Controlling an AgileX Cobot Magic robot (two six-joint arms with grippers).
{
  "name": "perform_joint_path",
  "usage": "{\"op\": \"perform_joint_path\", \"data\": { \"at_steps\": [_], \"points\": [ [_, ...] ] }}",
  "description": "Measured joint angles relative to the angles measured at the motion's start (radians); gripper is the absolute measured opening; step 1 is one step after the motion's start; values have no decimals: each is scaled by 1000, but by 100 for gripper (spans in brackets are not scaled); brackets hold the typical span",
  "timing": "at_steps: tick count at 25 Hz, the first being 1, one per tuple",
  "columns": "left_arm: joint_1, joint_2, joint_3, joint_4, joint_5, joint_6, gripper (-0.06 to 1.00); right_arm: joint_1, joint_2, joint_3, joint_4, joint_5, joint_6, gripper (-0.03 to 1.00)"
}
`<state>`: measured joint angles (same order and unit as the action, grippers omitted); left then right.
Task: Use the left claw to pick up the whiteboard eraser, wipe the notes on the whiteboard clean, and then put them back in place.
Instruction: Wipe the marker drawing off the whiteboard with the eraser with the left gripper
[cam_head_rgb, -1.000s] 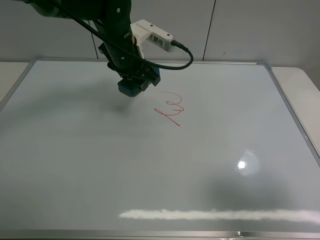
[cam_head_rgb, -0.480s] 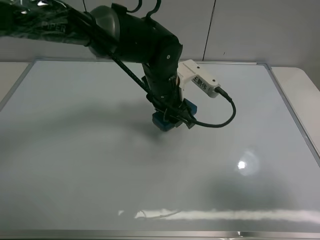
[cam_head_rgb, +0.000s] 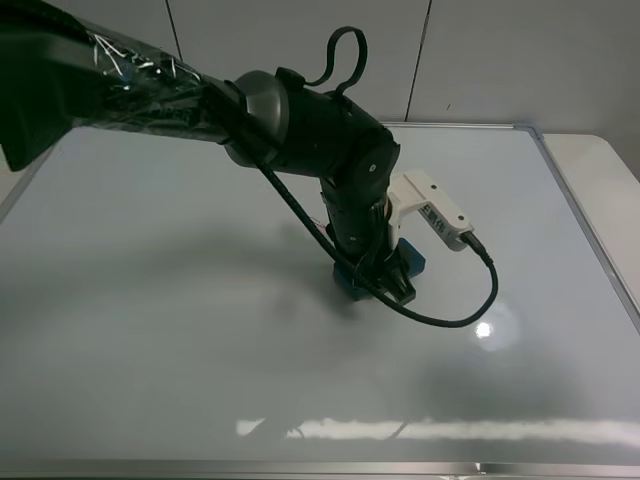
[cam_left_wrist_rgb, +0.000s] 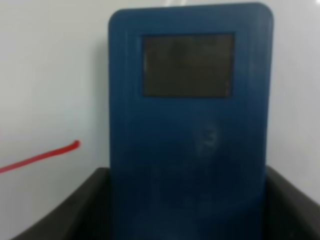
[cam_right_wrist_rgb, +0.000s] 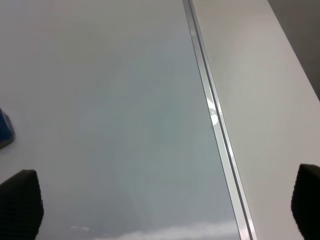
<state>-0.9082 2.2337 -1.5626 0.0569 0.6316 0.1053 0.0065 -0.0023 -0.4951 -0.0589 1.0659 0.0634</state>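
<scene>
Status: black left claw (cam_head_rgb: 375, 280) reaches in from the upper left of the exterior high frame and is down just right of centre on the large glossy white whiteboard with thin silver frame (cam_head_rgb: 150, 300). Its black fingers (cam_left_wrist_rgb: 75, 210) are clamped on either side of the small teal-blue rectangular whiteboard eraser (cam_head_rgb: 411, 262). The wrist view has the eraser (cam_left_wrist_rgb: 190, 125) filling the frame between them, one dark rectangular patch showing on its top face. The eraser looks flat against the board, though actual contact can't be confirmed from these angles. A small white box module with a label (cam_head_rgb: 432, 208) sits on the wrist, on the right side of the arm. A black cable (cam_head_rgb: 450, 318) loops from it down below the eraser. For the notes, only one thin red marker stroke (cam_left_wrist_rgb: 40, 156) shows, on the board just beside the eraser, not touching it. The right gripper (cam_right_wrist_rgb: 163, 202) has its black fingers (cam_right_wrist_rgb: 20, 202) spread wide apart, holding nothing. It hangs over the board's frame edge (cam_right_wrist_rgb: 215, 115), with pale desk (cam_right_wrist_rgb: 270, 100) beyond it. A blue corner of the eraser (cam_right_wrist_rgb: 4, 130) shows at the edge of that view. A bright glare spot (cam_head_rgb: 484, 330) sits lower right of the claw.
</scene>
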Motion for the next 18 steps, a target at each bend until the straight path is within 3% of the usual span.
{"op": "perform_joint_path", "data": {
  "at_steps": [9, 18],
  "points": [
    [37, 11, -2, -23, -36, 54, 55, 0, 0, 0, 0, 0, 0, 99],
    [187, 13, -5, -24, -77, 105, 55, 0, 0, 0, 0, 0, 0, 99]
  ]
}}
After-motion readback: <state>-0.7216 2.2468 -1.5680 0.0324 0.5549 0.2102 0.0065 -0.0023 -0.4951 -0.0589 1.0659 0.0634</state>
